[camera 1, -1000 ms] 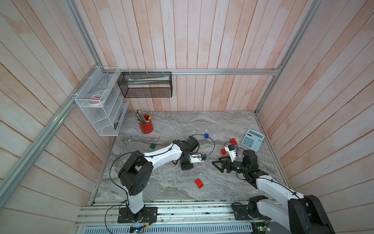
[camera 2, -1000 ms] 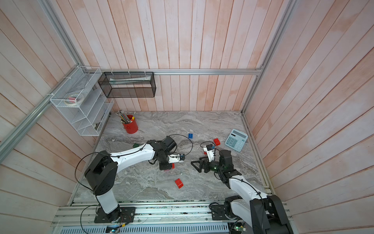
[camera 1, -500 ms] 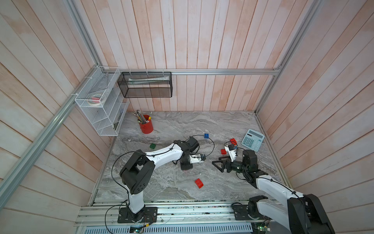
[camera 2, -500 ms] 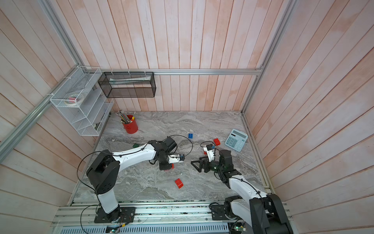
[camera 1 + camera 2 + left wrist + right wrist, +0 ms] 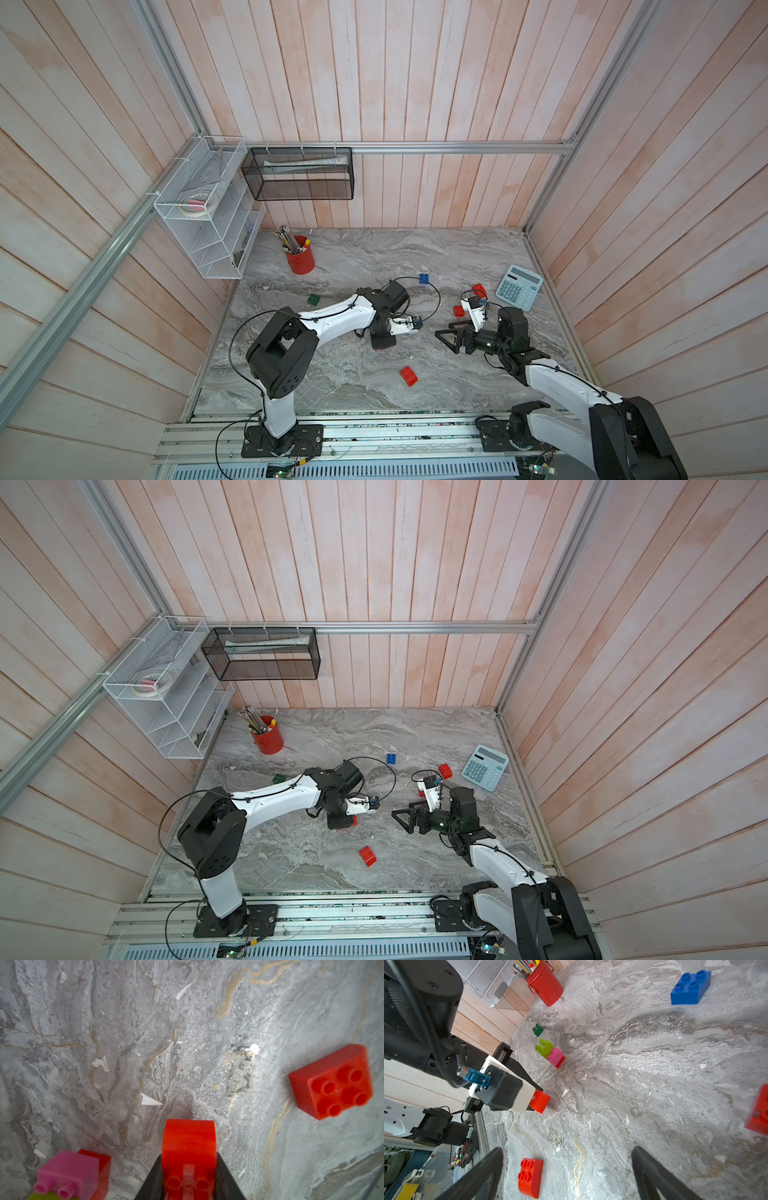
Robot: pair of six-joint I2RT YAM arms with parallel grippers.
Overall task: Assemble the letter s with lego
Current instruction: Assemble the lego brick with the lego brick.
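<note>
My left gripper (image 5: 188, 1167) points down at the table and is shut on a red lego brick (image 5: 188, 1138), also seen in the right wrist view (image 5: 539, 1101). Close beside it stands a small cluster of a lime green brick (image 5: 544, 1048), a pink brick (image 5: 68, 1174) and a red one under the pink. My left arm hides this cluster in both top views. A loose rounded red brick (image 5: 409, 375) lies nearer the front. My right gripper (image 5: 566, 1151) hangs open and empty over the table, right of the left gripper (image 5: 382, 343).
A blue brick (image 5: 423, 278) and a dark green brick (image 5: 314, 299) lie further back. Two red bricks (image 5: 478, 289) (image 5: 459, 311) sit by the calculator (image 5: 519, 286). A red pencil cup (image 5: 300, 259) stands at back left under a wire rack (image 5: 208, 216).
The left arm has shifted very slightly with the red brick still in its gripper. The right arm has not moved.
</note>
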